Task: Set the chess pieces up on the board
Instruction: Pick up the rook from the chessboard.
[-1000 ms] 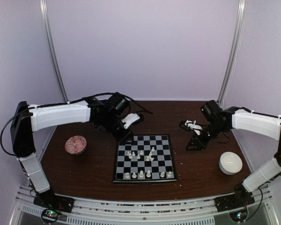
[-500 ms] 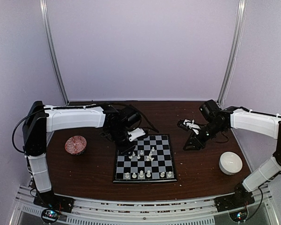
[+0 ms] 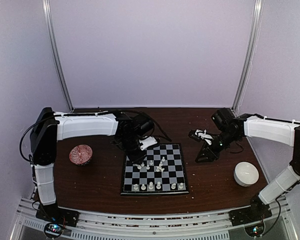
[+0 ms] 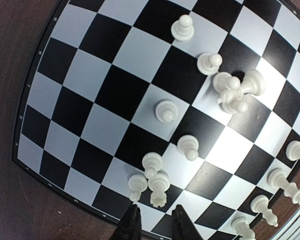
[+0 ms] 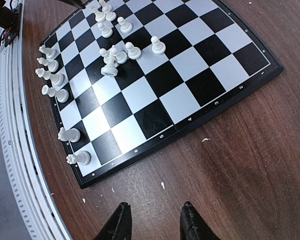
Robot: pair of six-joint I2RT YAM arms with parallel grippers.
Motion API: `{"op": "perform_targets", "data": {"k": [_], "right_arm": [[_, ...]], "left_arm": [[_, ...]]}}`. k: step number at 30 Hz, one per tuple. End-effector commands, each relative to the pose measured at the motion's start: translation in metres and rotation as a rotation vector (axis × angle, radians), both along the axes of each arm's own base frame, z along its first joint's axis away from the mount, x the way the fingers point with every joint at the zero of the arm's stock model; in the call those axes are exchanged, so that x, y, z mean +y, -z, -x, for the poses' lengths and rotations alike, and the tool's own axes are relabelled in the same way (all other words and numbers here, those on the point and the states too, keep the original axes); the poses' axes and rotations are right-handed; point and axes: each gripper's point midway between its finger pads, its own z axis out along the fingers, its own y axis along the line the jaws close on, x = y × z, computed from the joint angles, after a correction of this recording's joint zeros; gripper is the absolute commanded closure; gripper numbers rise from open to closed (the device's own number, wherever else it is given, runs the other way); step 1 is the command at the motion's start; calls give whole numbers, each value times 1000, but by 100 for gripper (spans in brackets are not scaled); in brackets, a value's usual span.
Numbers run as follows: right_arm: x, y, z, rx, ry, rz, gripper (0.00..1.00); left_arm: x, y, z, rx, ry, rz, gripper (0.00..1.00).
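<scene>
The board [image 3: 176, 161], black and white checks in a thin black rim, lay flat mid-table [image 3: 100, 175] toward the near edge; tiny cream chess pieces [image 4: 166, 111] lined its near edge, others bunched mid-board. The left gripper [image 4: 155, 226] hung narrowly parted and empty at the board's left edge; the right gripper [image 5: 155, 220], jaws apart, held nothing off its right edge.

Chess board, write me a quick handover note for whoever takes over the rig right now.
Left gripper: open, empty, over the board's far left corner, beside a clump of chess pieces.
Right gripper: open, empty, over the table right of the board.
Done: a partial row stands along the board's near edge.
To do: the loose pieces mid-board, some apparently toppled, need standing on their home squares.
</scene>
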Motion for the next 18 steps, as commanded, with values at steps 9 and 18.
{"op": "perform_targets", "data": {"k": [9, 18], "right_arm": [[3, -1, -2, 18, -17, -2, 66], [4, 1, -1, 33, -18, 0, 66]], "left_arm": [[-7, 11, -4, 12, 22, -9, 76], [-7, 18, -4, 19, 27, -17, 77]]}}
